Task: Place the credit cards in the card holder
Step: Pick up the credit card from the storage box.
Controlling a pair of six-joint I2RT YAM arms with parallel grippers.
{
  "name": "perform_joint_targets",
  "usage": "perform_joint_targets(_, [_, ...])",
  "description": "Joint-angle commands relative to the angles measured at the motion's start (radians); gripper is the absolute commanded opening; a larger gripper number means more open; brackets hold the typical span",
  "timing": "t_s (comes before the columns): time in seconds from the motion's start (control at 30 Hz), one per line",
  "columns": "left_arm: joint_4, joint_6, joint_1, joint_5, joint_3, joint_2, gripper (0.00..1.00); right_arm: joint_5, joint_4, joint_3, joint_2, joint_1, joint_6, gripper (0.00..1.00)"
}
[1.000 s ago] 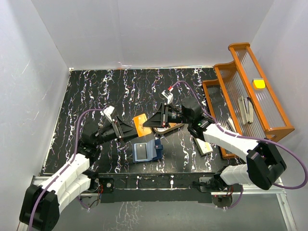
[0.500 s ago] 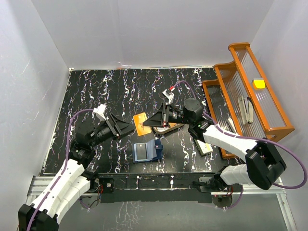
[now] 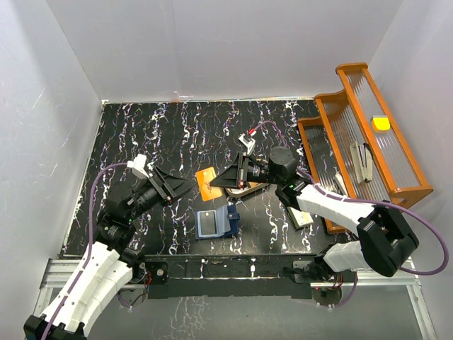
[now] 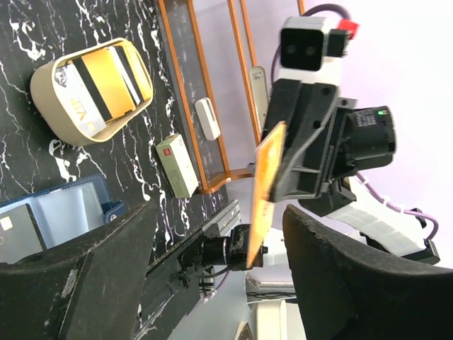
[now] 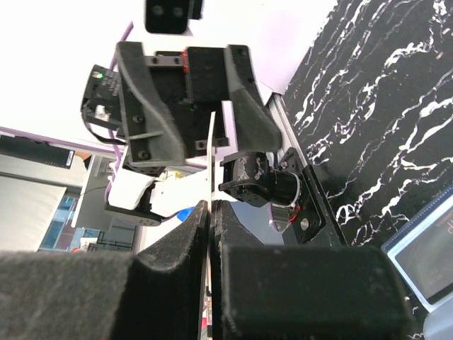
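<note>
1. Card holder (image 3: 214, 222): lies open on the table near the front edge, pale inside facing up, between the two arms.
2. Left gripper (image 3: 185, 187): fingers spread, holding nothing, pointed at the orange credit card (image 4: 266, 185).
3. Right gripper (image 5: 211, 209): fingers pressed together on that card, which is held in the air just behind the holder.
4. Tan tray (image 4: 42, 78): sits below the right gripper, with further cards inside.
5. Judged step: a hand-over. The left fingers should close on the card's free end, squarely across its flat faces, before the right releases. A skewed pinch risks the thin card twisting out.
</note>
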Motion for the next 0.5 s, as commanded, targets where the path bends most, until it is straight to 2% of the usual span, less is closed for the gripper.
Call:
perform_joint_targets(0.0, [0.002,-0.003,-0.005,-0.007,0.052,-0.014,0.7,0.009,0.036,-0.01,0.01,0.004,-0.009,0.0])
perform_joint_targets(0.3, [0.15,-0.048,-0.005,0.073,0.004,0.022,0.71,0.016,0.061,0.023,0.038,0.022,0.009,0.0])
perform_joint_targets(0.4, [0.272,-0.106,-0.005,0.127,-0.043,0.065,0.7,0.024,0.069,0.054,0.061,0.049,0.012,0.0])
perform_joint_targets(0.47, [0.342,-0.133,-0.005,0.155,-0.069,0.096,0.66,0.026,0.096,0.064,0.075,0.061,0.028,0.0])
